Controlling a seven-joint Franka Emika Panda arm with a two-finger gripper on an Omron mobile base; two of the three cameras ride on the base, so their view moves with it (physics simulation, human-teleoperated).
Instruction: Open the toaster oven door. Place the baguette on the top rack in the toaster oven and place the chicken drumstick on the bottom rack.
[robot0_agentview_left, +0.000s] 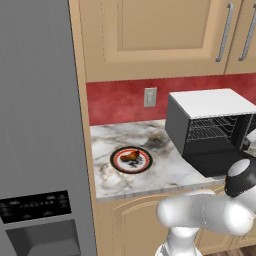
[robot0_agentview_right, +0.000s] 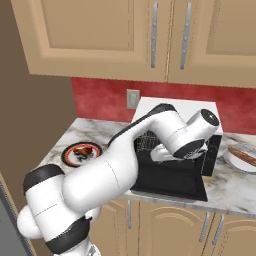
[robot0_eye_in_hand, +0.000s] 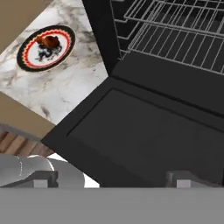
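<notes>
Showing the toaster oven with the toaster oven door swung fully down, flat and level with the marble counter, its inner face spread just ahead of the gripper. The two finger tips rise far apart at the lower margin of the hand view, standing wide with nothing between them; the door panel lies beneath and beyond them, apart from both. Past the door's hinge line, further ahead of the fingers, the black cavity stands open: the bottom rack is the nearer wire grid, the top rack the one beyond it, and both shelves are bare. Off to the side of the left finger tip, well apart across the counter, a round plate with a red and black rim carries the chicken drumstick, a stubby reddish-brown piece lying near the plate's far edge. In the right base view the white arm reaches over the lowered door, and on the opposite side of the oven, well apart from the gripper, the baguette lies on a pale plate on the counter. A grey fridge stands beyond the drumstick's plate, and wooden cabinets hang above the red backsplash.
</notes>
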